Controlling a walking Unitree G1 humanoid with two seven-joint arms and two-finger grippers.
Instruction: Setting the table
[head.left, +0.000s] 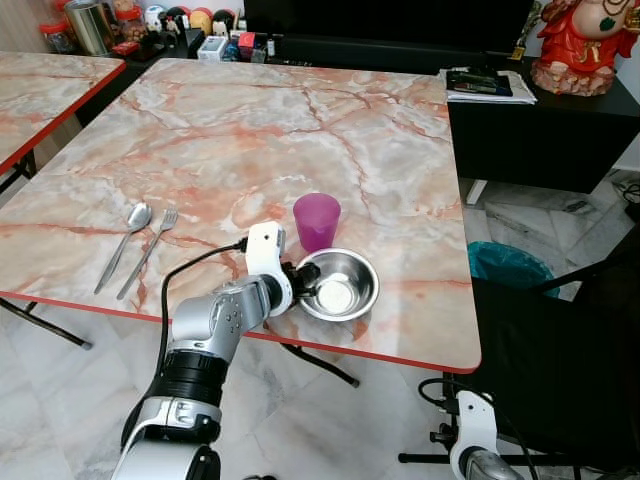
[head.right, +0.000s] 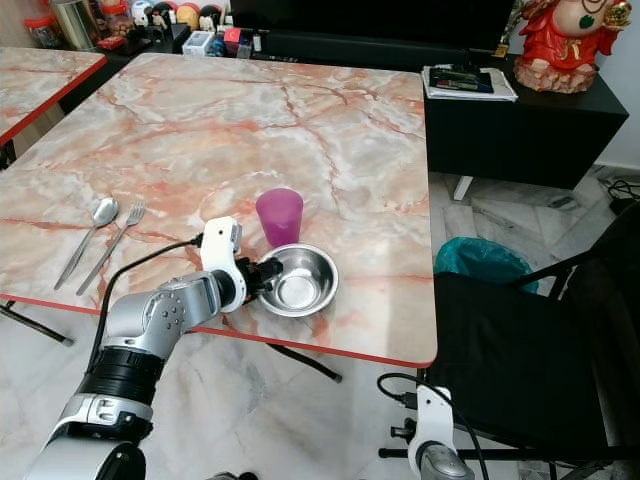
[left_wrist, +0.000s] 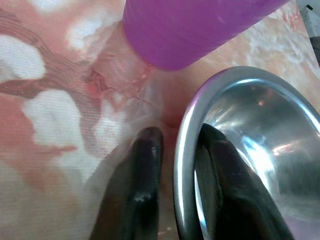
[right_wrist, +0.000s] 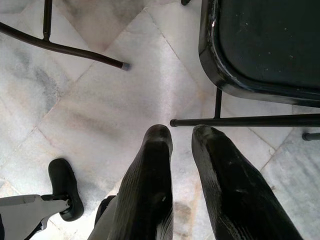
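Two black fingers (left_wrist: 142, 185) of the left gripper (left_wrist: 175, 150) stood open around the steel bowl's (head.left: 352, 273) rim beside a purple cup (head.left: 316, 220) on the marble table (head.left: 250, 140).

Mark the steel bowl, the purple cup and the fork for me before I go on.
steel bowl (head.left: 352, 272): left eye view, on its inner wall, right of centre.
purple cup (head.left: 317, 224): left eye view, on its side wall.
fork (head.left: 150, 251): left eye view, midway along its handle.

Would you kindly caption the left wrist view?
Left gripper stands open around the steel bowl's rim beside the purple cup on the marble table.
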